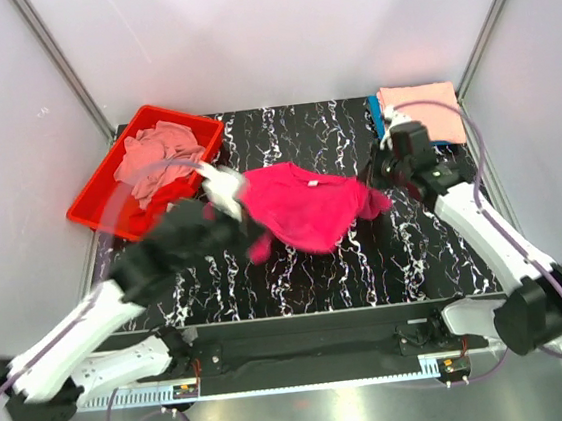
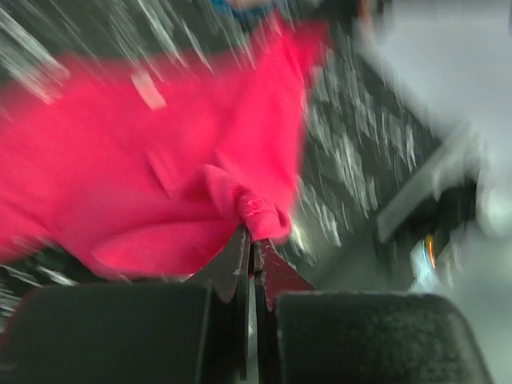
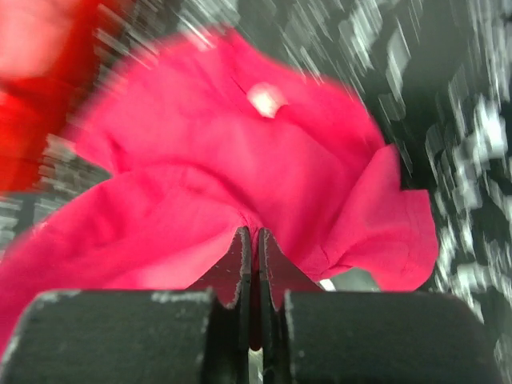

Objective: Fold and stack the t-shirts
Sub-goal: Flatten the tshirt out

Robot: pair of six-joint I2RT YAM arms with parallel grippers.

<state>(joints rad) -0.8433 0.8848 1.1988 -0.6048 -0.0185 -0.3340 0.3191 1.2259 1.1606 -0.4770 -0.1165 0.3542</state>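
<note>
Two tools, top view: the left tool [image 1: 231,194] pinches the left edge of the magenta t-shirt [image 1: 306,208] and the right tool [image 1: 377,188] pinches a gathered edge of it; the left one shows only as a blur
Shirt's place, top view: bunched and seemingly part raised over the middle of the desk [image 1: 367,262], between the two arms and apart from the red tray [image 1: 165,110]
Other tees, top view: heaped tees [image 1: 160,155] lie in the tray at back left; folded tees [image 1: 421,105], salmon over teal, sit at the back right corner
Step in hand, as I judge it: spreading the shirt out flat, ahead of the first fold
Left wrist view, grip: the jaws are pressed together on a small nub of cloth at their very tips, and the rest of the shirt fans away over the desk
Left wrist view, advice: the hold is thin, so pull evenly and without jerks, or the nub may slip out
Right wrist view, grip: the jaws are pressed together on a gathered edge, with the neck label showing beyond and a sleeve hanging to the right
Right wrist view, advice: draw away from the left side until the cloth is taut, then lower both ends together so it lands without creases
Landing spot, my judgement: the middle of the desk, away from the tray and the folded tees, front face down if the label side is to end up inside
</note>
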